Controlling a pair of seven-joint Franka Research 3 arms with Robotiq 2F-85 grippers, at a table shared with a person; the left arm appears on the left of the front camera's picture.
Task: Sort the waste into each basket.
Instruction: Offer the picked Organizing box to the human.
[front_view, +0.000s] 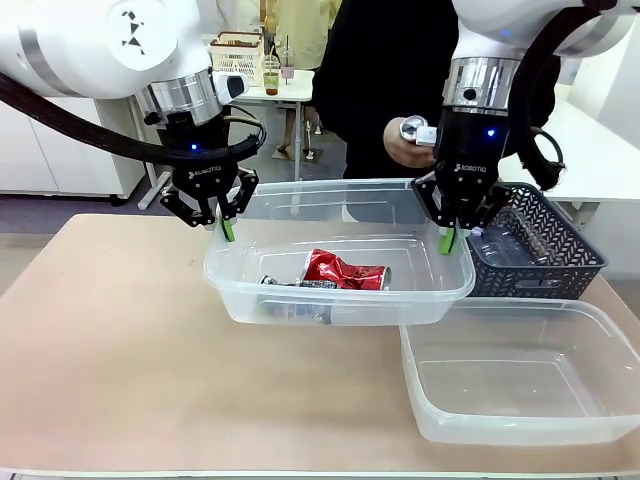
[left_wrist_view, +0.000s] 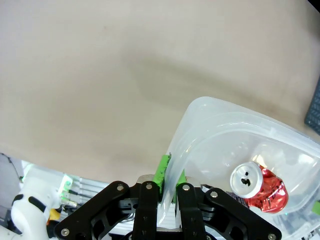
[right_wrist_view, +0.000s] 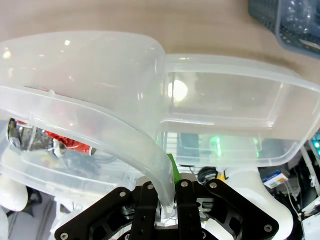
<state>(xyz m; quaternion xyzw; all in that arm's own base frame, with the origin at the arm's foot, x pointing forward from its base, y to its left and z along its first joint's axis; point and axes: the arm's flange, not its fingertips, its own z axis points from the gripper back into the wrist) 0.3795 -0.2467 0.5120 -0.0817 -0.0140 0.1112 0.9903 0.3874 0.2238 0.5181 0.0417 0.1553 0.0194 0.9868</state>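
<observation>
A robotics lab is indicated: two white robot arms (front_view: 100, 40) are set at a beige counter (front_view: 120, 350), with white cabinets (front_view: 40, 150) seen behind.

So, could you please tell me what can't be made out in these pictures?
Front view: what lies in the dark basket, behind its lattice wall and the right gripper.
Front view: how many silver cans lie beside the red can; the tub's cloudy wall blurs them.
Front view: the shiny thing in the person's hand, partly behind the right arm.
</observation>
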